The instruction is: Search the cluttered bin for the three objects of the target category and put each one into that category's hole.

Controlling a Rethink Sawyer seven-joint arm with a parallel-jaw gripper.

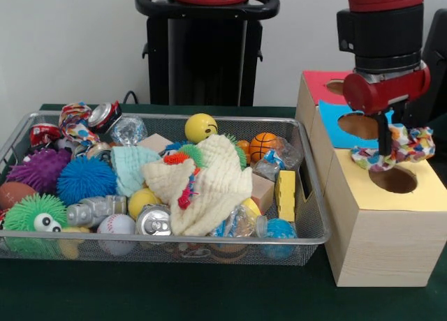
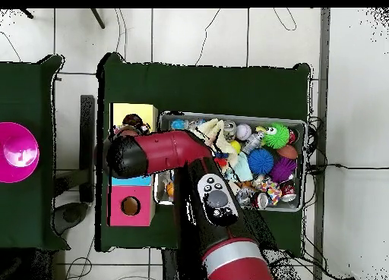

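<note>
1. The scrunchie [image 1: 397, 145] is a ruffled loop of white fabric printed with red, blue, yellow and pink patches.
2. It hangs from the gripper [image 1: 385, 151], just above the hole [image 1: 393, 179] in the yellow top of the wooden box [image 1: 383, 237]; its lower folds droop beside the hole's far rim.
3. The dark fingers [image 1: 383, 136] run down through the fabric, closed on it, with cloth bunched on both sides.
4. Behind lie the box's blue [image 1: 334, 123] and pink [image 1: 318, 84] sections, each with its own hole.
5. Beside the box, the wire bin [image 1: 307, 234] holds spiky balls, cans, a cream cloth [image 1: 213, 185] and a second patterned scrunchie [image 1: 73, 120] in its far corner.
6. In the overhead view the arm [image 2: 163, 154] covers much of the box's blue section.
</note>
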